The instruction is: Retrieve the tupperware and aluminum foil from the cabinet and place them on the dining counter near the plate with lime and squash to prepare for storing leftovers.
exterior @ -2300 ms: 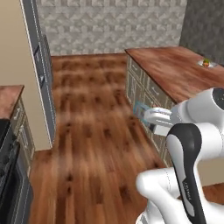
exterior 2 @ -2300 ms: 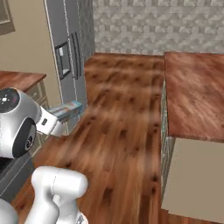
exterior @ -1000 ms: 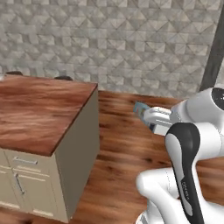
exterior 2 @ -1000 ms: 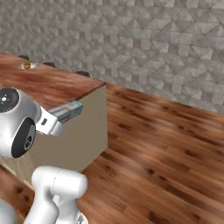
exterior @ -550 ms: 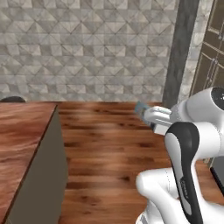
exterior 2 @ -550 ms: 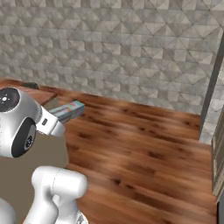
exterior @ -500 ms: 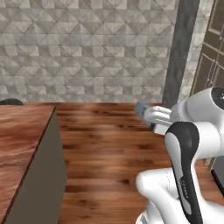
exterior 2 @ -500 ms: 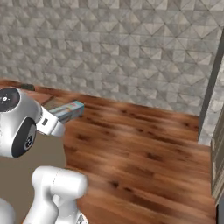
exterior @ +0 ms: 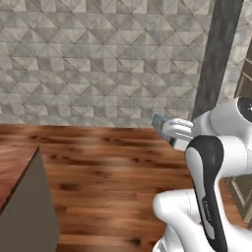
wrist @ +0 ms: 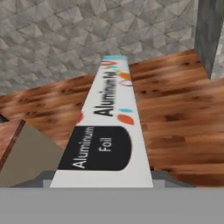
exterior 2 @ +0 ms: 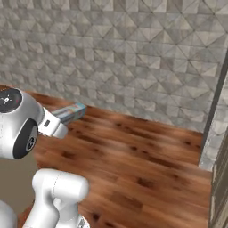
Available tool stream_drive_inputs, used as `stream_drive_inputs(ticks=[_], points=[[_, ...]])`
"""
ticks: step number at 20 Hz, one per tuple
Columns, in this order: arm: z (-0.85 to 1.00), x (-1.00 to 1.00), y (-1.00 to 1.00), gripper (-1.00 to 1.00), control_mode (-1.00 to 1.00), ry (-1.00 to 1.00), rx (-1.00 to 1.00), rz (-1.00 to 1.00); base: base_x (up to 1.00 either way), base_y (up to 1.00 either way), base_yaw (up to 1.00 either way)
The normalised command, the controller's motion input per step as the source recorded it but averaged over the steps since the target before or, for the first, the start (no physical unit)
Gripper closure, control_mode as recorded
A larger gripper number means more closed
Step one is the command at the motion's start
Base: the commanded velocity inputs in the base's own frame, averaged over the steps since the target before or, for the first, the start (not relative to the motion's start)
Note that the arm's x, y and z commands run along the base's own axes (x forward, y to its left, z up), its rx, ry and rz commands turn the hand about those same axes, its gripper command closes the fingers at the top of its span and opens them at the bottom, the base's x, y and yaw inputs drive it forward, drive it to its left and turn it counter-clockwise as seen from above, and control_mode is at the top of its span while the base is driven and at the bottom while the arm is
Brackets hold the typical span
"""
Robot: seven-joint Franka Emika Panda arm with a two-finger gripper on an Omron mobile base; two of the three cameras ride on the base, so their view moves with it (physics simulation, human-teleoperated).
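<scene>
**Foil in hand, counter yet to be reached**

Beyond the gripper (wrist: 101, 183), closed on the long grey-white aluminum foil carton (wrist: 107, 127), lie wood floor and grey tiled wall (exterior: 98, 59). Delivery remains undone; the reddish-brown dining counter (exterior: 12, 167) sits low left. Nothing blocks the carton; a dark pillar (exterior: 216, 59) stands right.

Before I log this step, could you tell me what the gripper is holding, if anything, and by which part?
The gripper holds the aluminum foil carton by its near end, the one with the black label; the blue far end sticks out ahead of the hand.
</scene>
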Motion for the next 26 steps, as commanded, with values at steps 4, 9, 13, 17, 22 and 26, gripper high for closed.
stream_drive_inputs(ticks=[4, 9, 13, 17, 22, 26], points=[[0.0, 0.0, 0.0, 1.0, 1.0, 0.0, 0.0, 0.0, 0.99, -0.8, 0.43], [0.0, 0.0, 0.0, 1.0, 1.0, 0.0, 0.0, 0.0, 0.98, -0.69, 0.59], [0.0, 0.0, 0.0, 1.0, 1.0, 0.0, 0.0, 0.0, 0.97, -0.58, 0.64], [0.0, 0.0, 0.0, 1.0, 1.0, 0.0, 0.0, 0.0, 0.95, -0.6, 0.64], [0.0, 0.0, 0.0, 1.0, 1.0, 0.0, 0.0, 0.0, 0.93, -0.67, 0.62], [0.0, 0.0, 0.0, 1.0, 1.0, 0.0, 0.0, 0.0, 0.92, -0.67, 0.62]])
